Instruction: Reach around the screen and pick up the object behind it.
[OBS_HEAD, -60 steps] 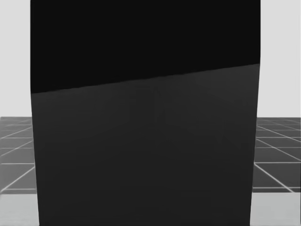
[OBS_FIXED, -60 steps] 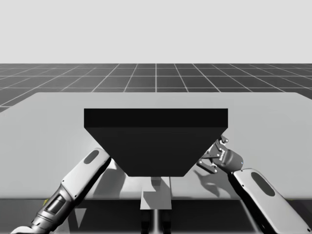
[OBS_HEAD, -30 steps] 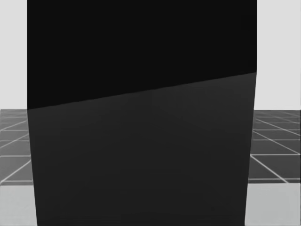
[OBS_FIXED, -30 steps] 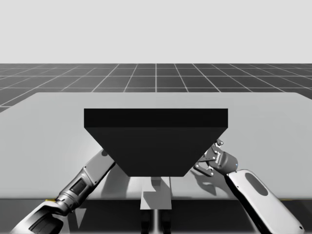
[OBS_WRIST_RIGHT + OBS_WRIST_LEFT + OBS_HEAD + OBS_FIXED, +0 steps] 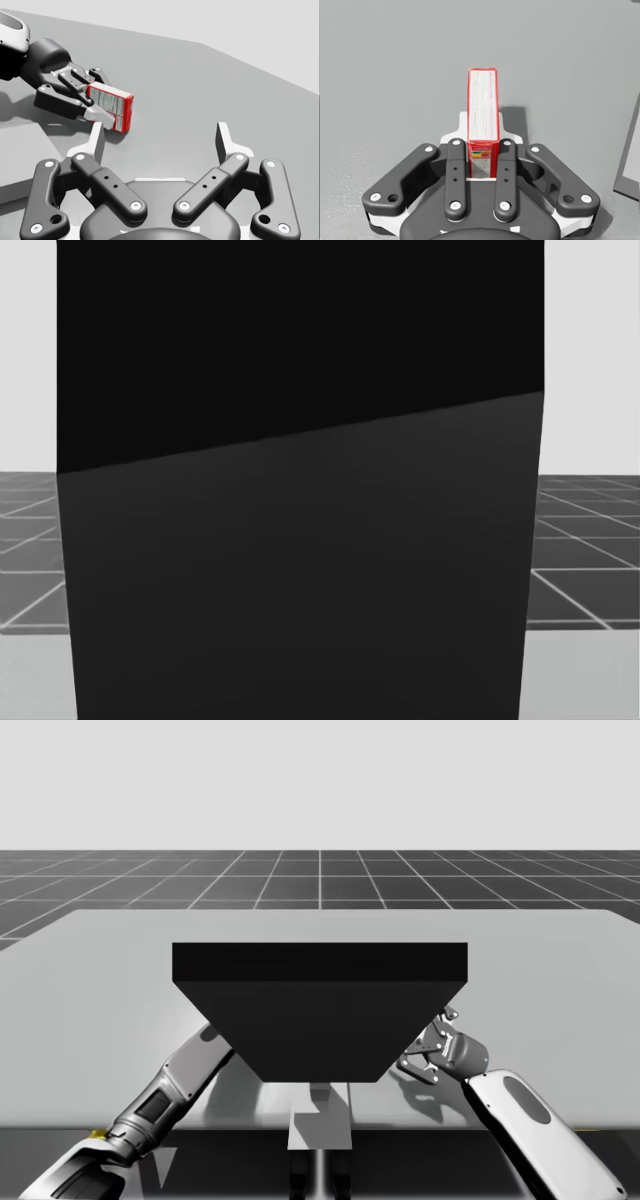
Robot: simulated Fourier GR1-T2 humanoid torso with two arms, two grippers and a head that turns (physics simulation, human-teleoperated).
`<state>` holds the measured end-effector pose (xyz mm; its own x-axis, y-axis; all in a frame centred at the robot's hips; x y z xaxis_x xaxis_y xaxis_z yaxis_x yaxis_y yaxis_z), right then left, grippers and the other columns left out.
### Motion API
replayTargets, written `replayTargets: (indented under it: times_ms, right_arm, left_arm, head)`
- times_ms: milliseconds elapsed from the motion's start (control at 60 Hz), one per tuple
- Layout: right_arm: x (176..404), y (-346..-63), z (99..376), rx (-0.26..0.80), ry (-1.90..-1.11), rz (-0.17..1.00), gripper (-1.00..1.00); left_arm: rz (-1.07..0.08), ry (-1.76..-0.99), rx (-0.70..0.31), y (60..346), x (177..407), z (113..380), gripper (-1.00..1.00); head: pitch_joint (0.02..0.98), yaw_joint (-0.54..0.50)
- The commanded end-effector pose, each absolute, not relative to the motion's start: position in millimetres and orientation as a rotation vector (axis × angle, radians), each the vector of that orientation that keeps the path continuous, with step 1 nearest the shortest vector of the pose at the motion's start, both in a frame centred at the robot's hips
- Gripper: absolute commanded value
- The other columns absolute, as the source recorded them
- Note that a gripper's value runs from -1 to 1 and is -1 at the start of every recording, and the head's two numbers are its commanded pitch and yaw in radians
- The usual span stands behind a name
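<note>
Two fingers of your left gripper [image 5: 482,131] squeeze the red box [image 5: 482,105] from both sides, its long side pointing straight ahead, while your right gripper [image 5: 161,136] hangs open nearby.

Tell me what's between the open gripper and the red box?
Just bare table, seen in the right wrist view. The right gripper is open; the left gripper holds the red box.

Flat, even light from above turns my table [image 5: 100,970] pale grey; the screen [image 5: 320,1020] reads near black, casting soft shadows at the frame's lower centre.
</note>
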<state>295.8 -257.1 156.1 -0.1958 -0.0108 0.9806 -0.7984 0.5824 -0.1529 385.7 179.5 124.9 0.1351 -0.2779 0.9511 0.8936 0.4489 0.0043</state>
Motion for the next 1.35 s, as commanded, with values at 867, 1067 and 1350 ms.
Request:
replayTargets:
  times_ms: [867, 1067, 1350]
  right_arm:
    - [292, -259, 161, 0.685, -1.637, 0.833, -1.00]
    - [291, -260, 162, 0.681, -1.638, 0.835, -1.00]
    - [292, -261, 162, 0.670, -1.641, 0.842, -1.00]
  left_arm:
    - [-0.736, -1.412, -0.397, 359, 342, 223, 1.00]
    - [-0.713, -1.541, -0.350, 364, 341, 270, 1.00]
    - [-0.708, -1.731, -0.261, 361, 325, 346, 1.00]
  head:
    - [0.117, -0.02]
    - [0.111, -0.02]
    - [0.107, -0.02]
